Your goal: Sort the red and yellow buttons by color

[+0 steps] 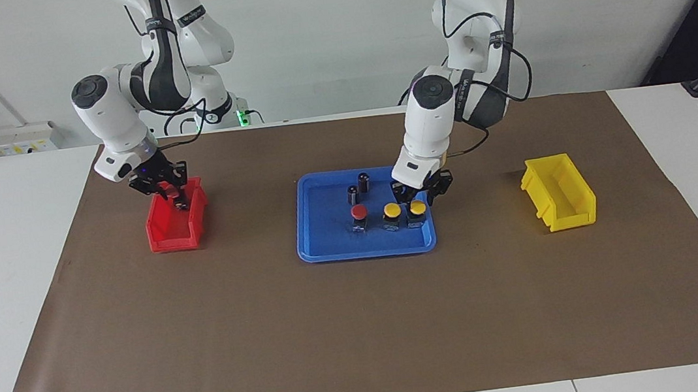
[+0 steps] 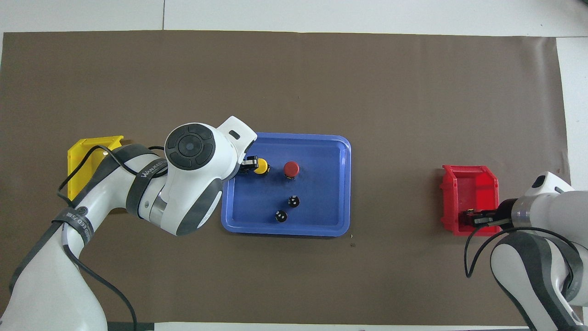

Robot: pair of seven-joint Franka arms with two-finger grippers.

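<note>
So, progress check on the facing view, going from the left of the frame: the right pincer (image 1: 170,191) is down inside the red bin (image 1: 163,240) at middle left. It's clamped on a red button (image 1: 176,197) that hangs inside the bin, below its top edge, so I'd call that one nearly sorted but not dropped yet. In the overhead view I can't spot any button lying inside that bin. Moving to the middle of the frame, the blue tray (image 1: 328,244) has the second red button (image 1: 359,212) standing in its lower half. Just to the right of that is the other yellow button (image 1: 392,209). The two dark capless cylinders (image 1: 358,187) sit in the tray's upper half, and I'd guess they aren't part of the job. At the tray's right edge the left pincer (image 1: 416,196) is down right at the yellow button (image 1: 416,206). I honestly can't tell if it has closed on it or is only around it. At middle right, the yellow bin (image 1: 559,192) sits on the surface (image 1: 338,329) with nothing showing in it. My tally is zero buttons actually binned, one red about to be let go, one yellow being picked, and one of each colour left waiting.
</note>
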